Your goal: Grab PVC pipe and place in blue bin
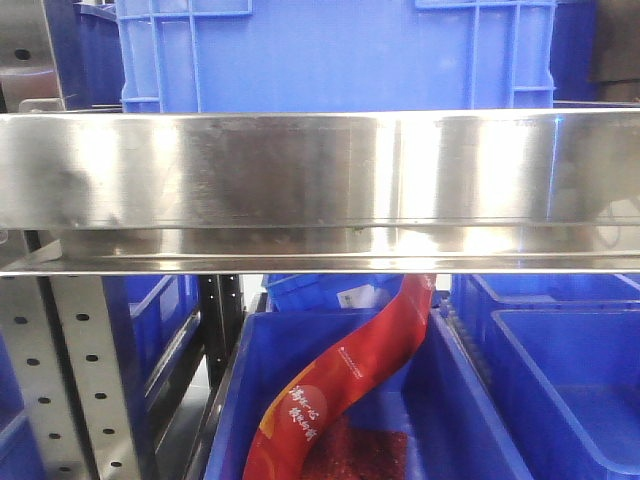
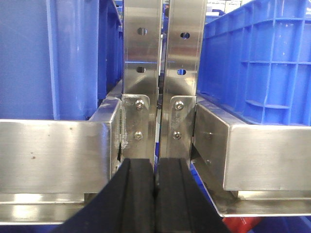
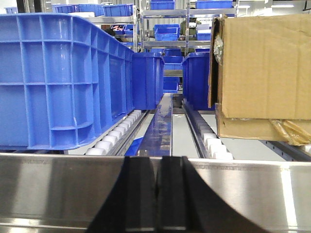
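Note:
No PVC pipe shows in any view. Blue bins show in every view: one on the upper shelf (image 1: 330,55) and one below the steel rail (image 1: 450,400) in the front view. My left gripper (image 2: 155,167) is shut and empty, its black fingers pressed together in front of two upright steel posts (image 2: 142,73). My right gripper (image 3: 159,165) is shut and empty, level with a steel shelf rail (image 3: 63,187), facing down a roller lane. Neither gripper shows in the front view.
A wide steel rail (image 1: 320,190) crosses the front view. A red packet (image 1: 345,385) lies in the lower bin. In the right wrist view a large blue bin (image 3: 63,77) stands left and a cardboard box (image 3: 265,73) right. Blue bins (image 2: 262,58) flank the posts.

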Robot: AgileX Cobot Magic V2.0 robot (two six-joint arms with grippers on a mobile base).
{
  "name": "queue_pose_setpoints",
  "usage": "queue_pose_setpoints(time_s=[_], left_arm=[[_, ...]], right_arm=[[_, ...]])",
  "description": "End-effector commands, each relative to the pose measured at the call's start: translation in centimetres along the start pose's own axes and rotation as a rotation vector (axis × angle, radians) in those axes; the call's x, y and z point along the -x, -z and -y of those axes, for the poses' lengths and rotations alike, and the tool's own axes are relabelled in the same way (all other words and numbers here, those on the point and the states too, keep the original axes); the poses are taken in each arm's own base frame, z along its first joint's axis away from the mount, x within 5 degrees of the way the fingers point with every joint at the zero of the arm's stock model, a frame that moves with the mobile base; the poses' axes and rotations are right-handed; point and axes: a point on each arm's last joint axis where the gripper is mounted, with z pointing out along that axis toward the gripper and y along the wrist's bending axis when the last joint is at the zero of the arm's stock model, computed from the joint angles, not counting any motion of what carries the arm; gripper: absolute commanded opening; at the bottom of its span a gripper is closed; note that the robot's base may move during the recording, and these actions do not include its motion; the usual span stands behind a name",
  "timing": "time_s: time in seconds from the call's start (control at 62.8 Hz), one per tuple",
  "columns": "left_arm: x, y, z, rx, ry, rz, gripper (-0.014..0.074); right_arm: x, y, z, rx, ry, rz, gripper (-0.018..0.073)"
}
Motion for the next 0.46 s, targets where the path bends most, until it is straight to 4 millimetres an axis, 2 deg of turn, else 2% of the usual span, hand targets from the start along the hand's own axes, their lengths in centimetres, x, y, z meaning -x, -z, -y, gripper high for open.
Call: queue_pose_setpoints(time_s=[0.0, 0.446], left_arm=[[0.24, 0.05, -0.02, 0.004, -0.002, 0.026, -0.0111], [0.24, 0.05, -0.02, 0.004, -0.002, 0.026, -0.0111]], right_arm=[[0.13, 0.02, 0.03, -0.006, 0.012, 0.021, -0.0169], [0.13, 0.02, 0.03, -0.006, 0.012, 0.021, -0.0169]])
